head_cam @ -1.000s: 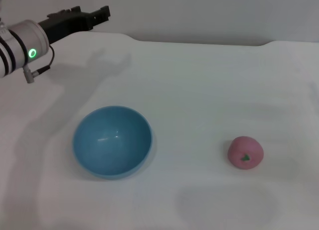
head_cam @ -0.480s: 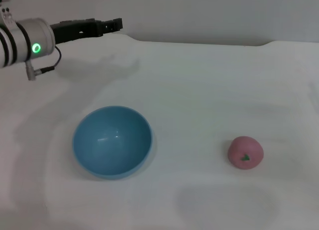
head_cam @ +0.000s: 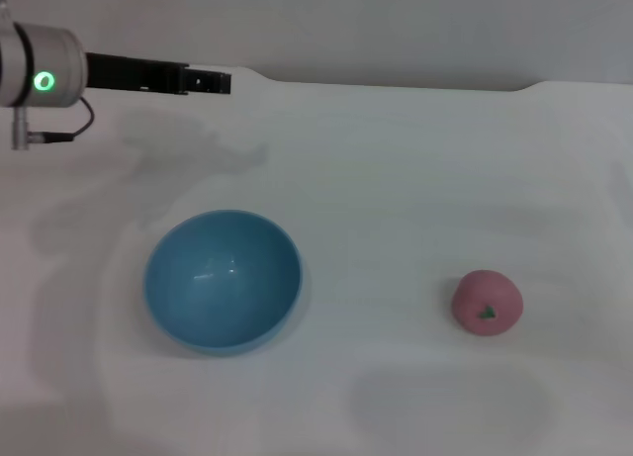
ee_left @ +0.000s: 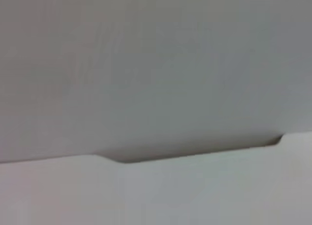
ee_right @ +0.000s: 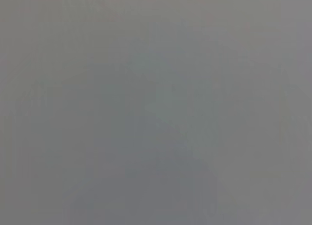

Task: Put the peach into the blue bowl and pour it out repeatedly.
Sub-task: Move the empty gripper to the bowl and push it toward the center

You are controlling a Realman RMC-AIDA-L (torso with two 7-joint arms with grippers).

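Observation:
The blue bowl [head_cam: 223,278] stands upright and empty on the white table [head_cam: 396,169], left of centre in the head view. The pink peach [head_cam: 487,303] lies on the table well to the bowl's right, its green stem mark facing up. My left gripper [head_cam: 210,82] hangs level above the table's far left corner, pointing right, well behind the bowl and holding nothing that I can see. It shows edge-on as a thin black bar. My right gripper is out of view. Neither wrist view shows the bowl or the peach.
The table's far edge [ee_left: 195,152] with a shallow notch meets a plain grey wall [ee_left: 156,64] in the left wrist view. The right wrist view shows only a flat grey surface.
My left arm has swung so its gripper now lies level instead of tilted, ending slightly left of where it was. Bowl and peach have not moved.

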